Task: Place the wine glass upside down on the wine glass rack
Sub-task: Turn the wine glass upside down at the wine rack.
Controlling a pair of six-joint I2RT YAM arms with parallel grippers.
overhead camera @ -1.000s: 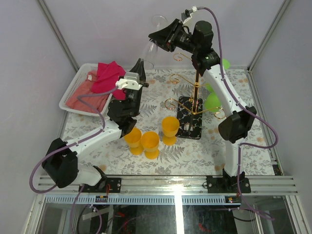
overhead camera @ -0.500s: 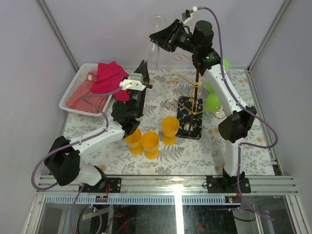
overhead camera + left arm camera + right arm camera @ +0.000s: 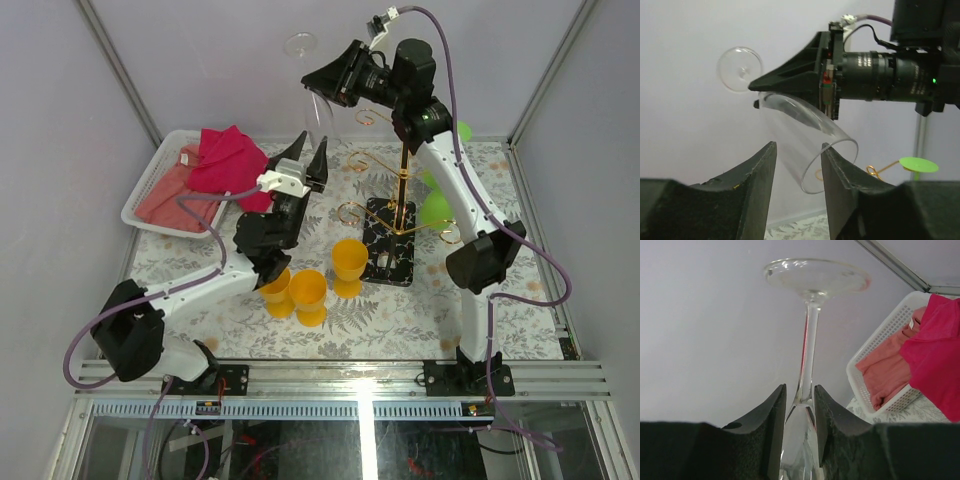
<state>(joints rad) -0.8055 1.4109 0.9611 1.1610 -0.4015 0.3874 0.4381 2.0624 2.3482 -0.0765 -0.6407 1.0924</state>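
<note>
Pale lilac walls (image 3: 200, 60) close in the space, with bare metal frame posts (image 3: 122, 70) running up the far corners. The worktop (image 3: 400, 320) is covered edge to edge in a grey-and-white leaf print.

A white perforated basket (image 3: 143, 180) sits in the far left corner of the worktop. A salmon-pink cloth (image 3: 175, 200) lies flat in it, and a magenta cloth (image 3: 225, 155) is heaped over its right end and spills past the rim.

The wine glass rack (image 3: 403, 190) stands right of the worktop's centre, its thin gold pole and curled wire arms rising from a black veined base. Two green plastic pieces (image 3: 436, 208) show by it, mostly hidden behind the right arm.

Three yellow goblets (image 3: 309, 292) stand upright in a close group left of the rack base, toward the near edge. The leftmost is partly under the left arm.

The wine glass (image 3: 318, 110) is in the air above the far edge, left of the rack top and apart from it. Its foot is up and its mouth is down, tilted.

The right tool (image 3: 800, 390) is clamped on it where stem meets bowl. The left tool (image 3: 799, 145) is just below the bowl with its fingers spread apart and gripping nothing.
</note>
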